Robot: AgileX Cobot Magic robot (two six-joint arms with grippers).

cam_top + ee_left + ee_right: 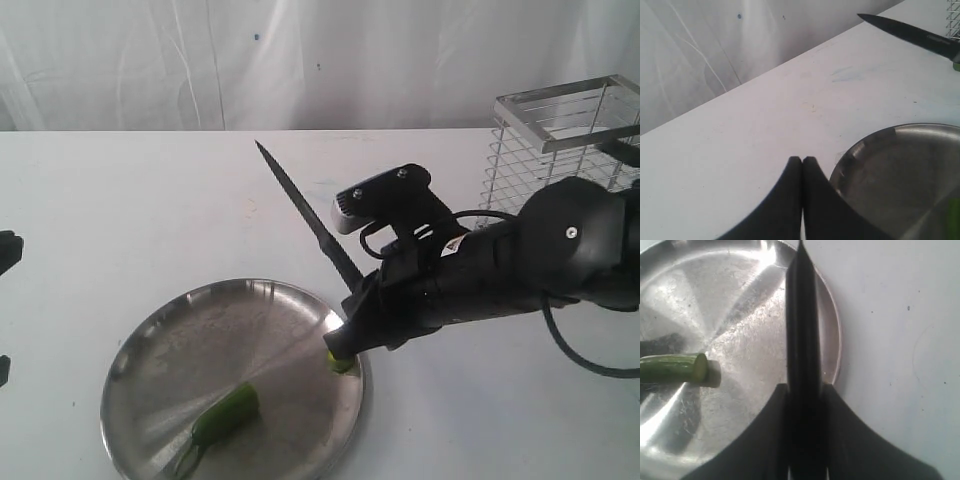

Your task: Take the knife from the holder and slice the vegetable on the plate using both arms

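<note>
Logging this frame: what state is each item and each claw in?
holder: upright on the table.
plate: flat on the table, carrying the vegetable.
vegetable: lying on its side, one end cut flat.
right claw: shut on the knife.
knife: out of the holder, tip angled upward.
left claw: shut, empty, beside the plate's rim.

vegetable (pixel 228 410) on plate (pixel 200 330), holder (pixel 565 130) behind, right

Lighting: bright, diffuse and even; the white table (pixel 120 200) is near overexposure.
Glare: streaked highlights on the plate (pixel 740 270), strongest at the upper left of the right wrist view.
Shadows: soft and faint.
Focus: the knife (pixel 802 340) is blurred close to the lens.
</note>
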